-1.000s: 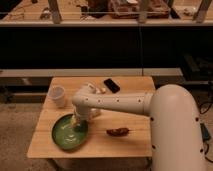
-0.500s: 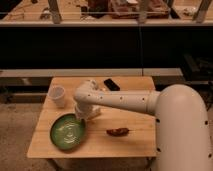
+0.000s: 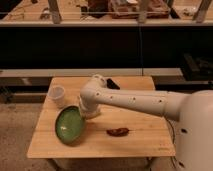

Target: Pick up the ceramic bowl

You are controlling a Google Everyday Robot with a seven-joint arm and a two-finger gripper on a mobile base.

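Jaws: nearly closed — the gripper sits at the end of the white arm, low over the tabletop at the right rim of the bowl.

Item 1 — ceramic bowl, wide, shallow, round, glossy green with darker rim and paler centre: near the front-left corner of the tabletop, tilted, its inside face turned toward the camera, its right rim raised against the gripper.

Item 2 — small white cup: upright, near the left edge, toward the back-left corner, apart from the bowl.

Item 3 — small dark reddish-brown object, elongated: lying flat near the front edge, about midway along it, well right of the bowl.

Item 4 — flat black object: near the back edge, partly behind the arm.

Support: light wooden rectangular table, bearing all items.
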